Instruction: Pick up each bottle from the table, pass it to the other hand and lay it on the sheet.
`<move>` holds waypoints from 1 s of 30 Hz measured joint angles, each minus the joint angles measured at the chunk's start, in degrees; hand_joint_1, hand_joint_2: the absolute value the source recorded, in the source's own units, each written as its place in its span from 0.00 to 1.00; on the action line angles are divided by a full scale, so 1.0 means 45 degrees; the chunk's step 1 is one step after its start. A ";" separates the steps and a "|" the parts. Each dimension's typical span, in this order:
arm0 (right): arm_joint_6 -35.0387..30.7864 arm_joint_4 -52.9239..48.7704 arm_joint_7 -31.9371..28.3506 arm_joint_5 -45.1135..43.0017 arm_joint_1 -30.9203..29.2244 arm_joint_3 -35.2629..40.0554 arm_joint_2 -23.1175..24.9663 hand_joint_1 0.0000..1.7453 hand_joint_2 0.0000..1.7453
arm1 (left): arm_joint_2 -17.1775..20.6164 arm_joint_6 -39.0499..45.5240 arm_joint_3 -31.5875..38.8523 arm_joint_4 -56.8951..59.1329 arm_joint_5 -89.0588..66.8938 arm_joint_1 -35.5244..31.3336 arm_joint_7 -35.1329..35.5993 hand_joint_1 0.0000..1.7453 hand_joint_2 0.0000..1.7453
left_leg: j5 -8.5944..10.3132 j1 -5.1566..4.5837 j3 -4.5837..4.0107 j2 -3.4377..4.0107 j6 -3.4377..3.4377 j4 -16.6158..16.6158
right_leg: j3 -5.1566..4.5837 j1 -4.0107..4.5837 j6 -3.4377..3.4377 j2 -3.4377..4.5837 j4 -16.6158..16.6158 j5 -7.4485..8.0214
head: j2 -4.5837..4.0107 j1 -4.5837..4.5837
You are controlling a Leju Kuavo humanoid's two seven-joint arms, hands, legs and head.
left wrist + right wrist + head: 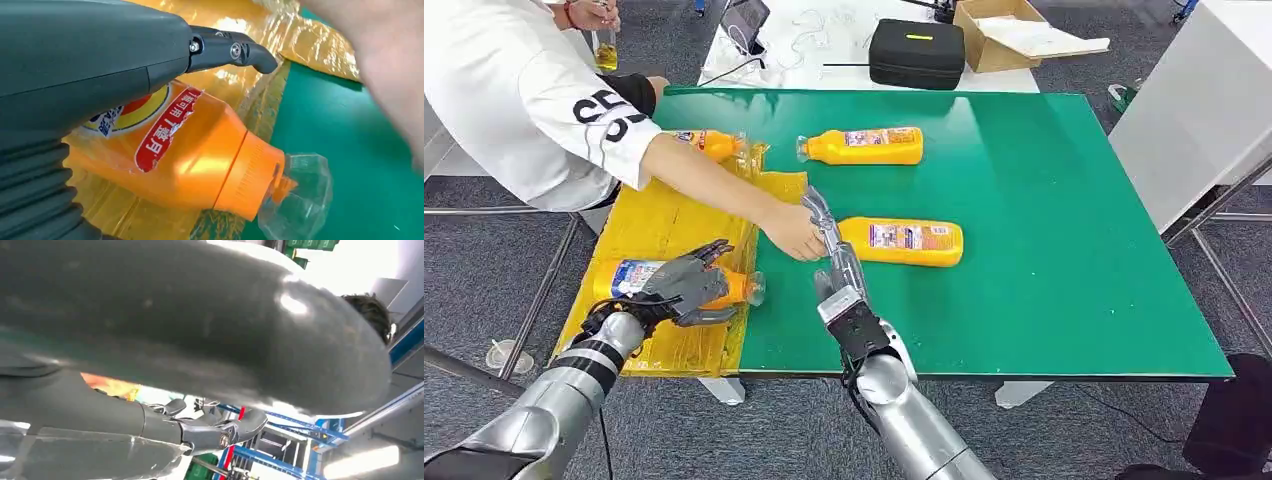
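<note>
In the head view, a green table [1044,260] is seen with a crinkled yellow sheet [664,225] laid over its left side. The left hand [686,285] is laid over an orange bottle [629,277] lying on the sheet near the front edge, fingers spread open over its body; the clear cap points toward the green surface. A second bottle [709,143] is lying at the sheet's far end. Two more bottles are lying on the bare table: the far bottle [864,146] and the near bottle [904,241]. The right hand [829,235] is stretched forward edge-on, its fingers extended toward the neck end of the near bottle; whether anything is gripped cannot be told. A person's hand [794,233] is placed right at those fingertips, the arm reaching across the sheet from a white sleeve [534,90]. Beyond the table, a black case [916,52] and a cardboard box [1004,30] are seen on a white surface.

In the left wrist view, the bottle under the hand is shown close, lying on the sheet [240,85] with its clear cap [300,195] over the green table [350,165]. A dark finger [235,50] is seen arched above it.

In the right wrist view, the right hand [175,355] is seen from close behind; one dark finger [225,432] is extended.
</note>
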 measured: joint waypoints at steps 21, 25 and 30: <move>-0.0245 0.1106 0.4699 0.4841 -0.0734 -0.0038 -0.1242 0.00 1.00 | -0.1709 0.4259 0.3957 -0.5242 0.9371 0.2827 -0.0850 0.00 1.00 | -0.0002 -0.0004 -0.0058 0.0022 0.0001 0.0005 | -0.0071 -0.0003 0.0004 0.0004 -0.0002 0.0003 | 0.0000 0.0004; 0.0591 0.1699 0.5555 0.5716 -0.0883 -0.0101 -0.2082 0.00 1.00 | -0.2025 0.4819 0.4982 -0.6726 0.9806 0.3506 -0.0850 0.00 1.00 | -0.0005 -0.0004 -0.0064 0.0008 0.0003 0.0006 | -0.0073 -0.0004 0.0006 0.0001 -0.0003 0.0001 | 0.0000 0.0000; 0.0923 0.2093 0.5916 0.5999 -0.0943 -0.0243 -0.2822 0.00 1.00 | -0.2254 0.4956 0.5489 -0.7529 0.9801 0.4059 -0.0850 0.00 1.00 | -0.0004 -0.0005 -0.0084 -0.0024 0.0004 0.0006 | -0.0079 -0.0006 0.0009 -0.0007 -0.0003 0.0000 | 0.0000 0.0005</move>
